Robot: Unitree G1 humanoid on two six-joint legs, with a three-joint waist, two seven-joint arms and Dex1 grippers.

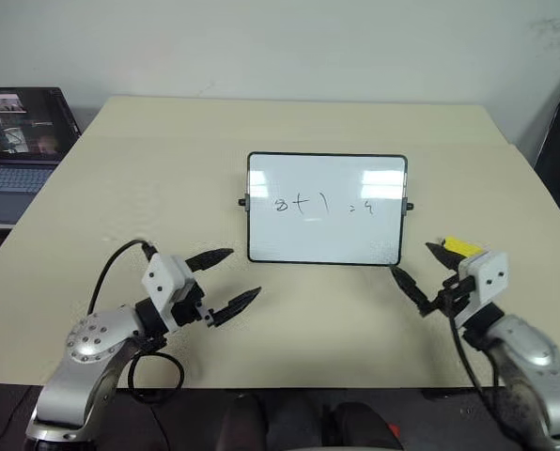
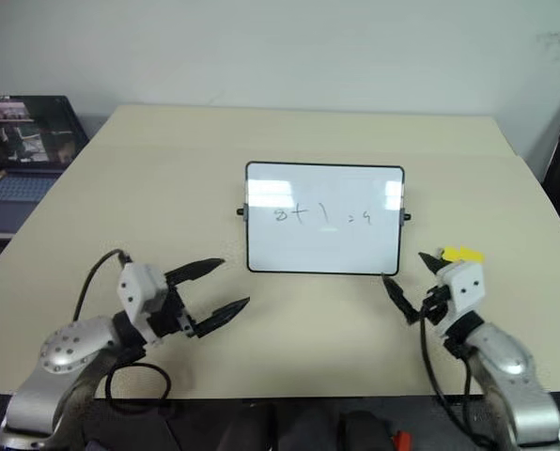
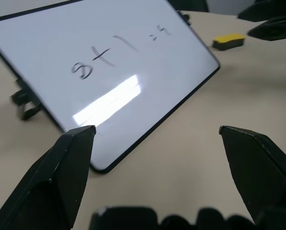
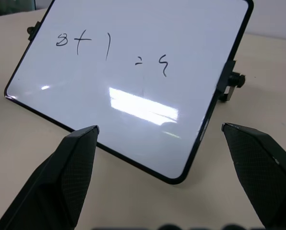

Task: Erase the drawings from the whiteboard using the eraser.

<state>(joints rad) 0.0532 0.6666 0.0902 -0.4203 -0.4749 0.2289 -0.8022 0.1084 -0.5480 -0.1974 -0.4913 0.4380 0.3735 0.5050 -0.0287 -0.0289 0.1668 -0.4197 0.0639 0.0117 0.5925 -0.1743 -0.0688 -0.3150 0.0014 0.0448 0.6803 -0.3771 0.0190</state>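
Note:
The whiteboard [image 1: 327, 178] stands propped on the beige table [image 1: 167, 188], black-framed, with a knob on each short side. The drawings [image 1: 322, 205], a short row of thin black marks like a sum, run across its middle and also appear in the right wrist view [image 4: 109, 48]. The eraser [image 1: 463, 246], a small yellow block with a dark underside, lies on the table just right of the board's near right corner. My left gripper [image 1: 244, 272] is open, empty, near the board's near left corner. My right gripper [image 1: 411, 258] is open, empty, beside the eraser and apart from it.
An open laptop [image 1: 17, 150] sits off the table's left side. A black cable [image 1: 120, 263] loops over my left arm. The table's near edge runs just behind both grippers.

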